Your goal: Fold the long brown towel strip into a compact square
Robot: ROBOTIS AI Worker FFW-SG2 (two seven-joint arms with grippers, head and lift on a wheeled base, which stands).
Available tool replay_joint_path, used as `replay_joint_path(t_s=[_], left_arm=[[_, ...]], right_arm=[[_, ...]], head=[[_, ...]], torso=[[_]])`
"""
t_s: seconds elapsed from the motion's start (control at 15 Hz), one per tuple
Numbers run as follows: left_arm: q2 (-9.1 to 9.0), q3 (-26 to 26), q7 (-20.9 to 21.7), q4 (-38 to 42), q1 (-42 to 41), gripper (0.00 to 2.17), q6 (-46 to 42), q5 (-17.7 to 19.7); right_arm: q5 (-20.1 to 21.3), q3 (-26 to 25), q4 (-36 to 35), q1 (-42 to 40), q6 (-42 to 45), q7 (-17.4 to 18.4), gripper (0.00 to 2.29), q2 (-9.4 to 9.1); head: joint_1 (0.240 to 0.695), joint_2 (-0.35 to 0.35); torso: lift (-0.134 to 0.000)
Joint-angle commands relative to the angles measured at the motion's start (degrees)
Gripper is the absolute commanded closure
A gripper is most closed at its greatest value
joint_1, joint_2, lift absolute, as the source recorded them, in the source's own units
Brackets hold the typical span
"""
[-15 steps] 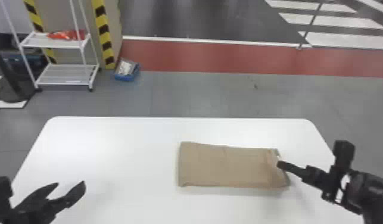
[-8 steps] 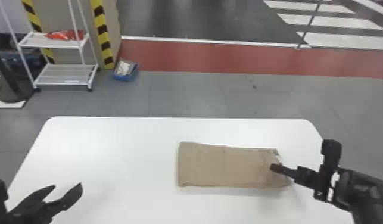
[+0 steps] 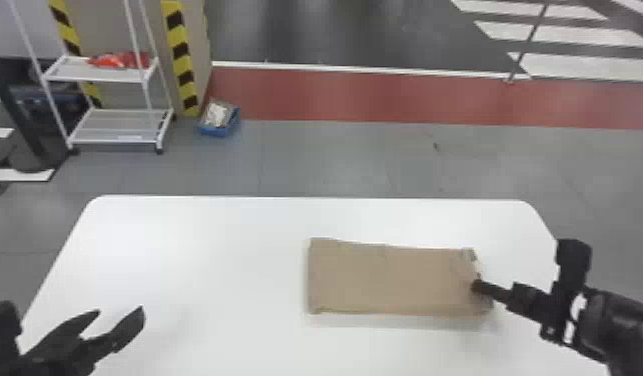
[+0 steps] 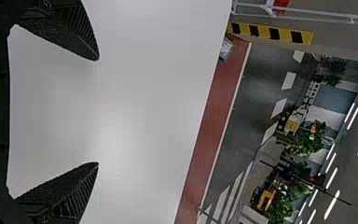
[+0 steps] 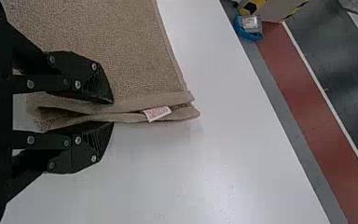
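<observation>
The brown towel [image 3: 392, 280] lies as a flat, folded rectangle on the white table [image 3: 225, 280], right of centre. Its right end meets the tip of my right gripper [image 3: 478, 286]. In the right wrist view, my right gripper [image 5: 112, 112] is closing on the towel's layered end edge, with one finger above the layers and one below. A small white tag [image 5: 157, 113] sticks out between the layers beyond the fingertips. At the lower left, my left gripper [image 3: 119, 311] stands apart from the towel; in its wrist view, the left gripper [image 4: 98, 112] is open and holds nothing.
Bare tabletop spreads between my left gripper and the towel. Past the table's far edge [image 3: 305, 198], on the floor, stand a white wire shelf [image 3: 115, 140] and a blue bin [image 3: 220, 131] at the left.
Compared with a second ago, my right gripper sits a little lower at the towel's right end. The left gripper and the rest of the towel keep their places on the table.
</observation>
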State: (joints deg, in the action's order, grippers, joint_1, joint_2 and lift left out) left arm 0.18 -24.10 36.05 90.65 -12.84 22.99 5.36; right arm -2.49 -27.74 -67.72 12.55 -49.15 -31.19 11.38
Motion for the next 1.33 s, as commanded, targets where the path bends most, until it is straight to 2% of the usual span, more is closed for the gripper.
replay_joint_path(t_s=[0.0,0.2,0.27,0.4,0.53,0.73,0.87,1.07,1.27], left_arm=[[-0.32,-0.1,0.1,0.1,-0.1,0.08,0.0,0.0],[-0.32,-0.2,0.1,0.2,-0.2,0.08,0.0,0.0],[-0.32,-0.2,0.1,0.2,-0.2,0.08,0.0,0.0],[-0.32,-0.2,0.1,0.2,-0.3,0.08,0.2,0.0],[-0.32,-0.2,0.1,0.8,-0.5,0.08,0.2,0.0],[-0.32,-0.9,0.1,1.0,-1.0,0.08,0.2,0.4],[-0.32,-0.9,0.1,1.0,-1.0,0.08,0.2,0.4],[-0.32,-0.2,-0.1,0.7,-0.1,0.08,0.2,0.0],[-0.32,0.5,-0.2,0.7,0.2,0.08,0.4,-0.4]], right_arm=[[-1.3,-2.2,-3.8,-1.2,-2.8,-0.3,1.51,-0.04],[-3.8,-4.8,-9.4,-2.7,-7.2,-1.1,1.51,-0.04],[-6.0,-5.5,-12.1,-3.5,-9.7,-1.1,1.51,-0.04],[-7.9,-4.2,-17.5,-4.6,-13.9,-1.1,1.51,-0.39],[-8.1,-1.5,-20.3,-4.6,-15.8,-1.1,1.51,-1.53],[-6.4,0.7,-19.6,-4.5,-14.8,-1.1,1.51,-1.53],[-5.6,-0.7,-17.7,-4.5,-13.4,-1.1,1.51,-1.36],[-5.2,-2.1,-15.9,-5.1,-12.9,-1.2,1.51,-0.39],[-3.1,-2.9,-14.2,-6.0,-11.6,-1.9,1.49,-0.13]], head=[[0.695,-0.110],[0.695,-0.122],[0.695,-0.127],[0.695,-0.130],[0.695,-0.112],[0.695,-0.071],[0.695,-0.054],[0.695,-0.069],[0.695,-0.100]], torso=[[0.000],[0.000],[0.000],[0.000],[0.000],[0.000],[0.000],[0.000],[0.000]])
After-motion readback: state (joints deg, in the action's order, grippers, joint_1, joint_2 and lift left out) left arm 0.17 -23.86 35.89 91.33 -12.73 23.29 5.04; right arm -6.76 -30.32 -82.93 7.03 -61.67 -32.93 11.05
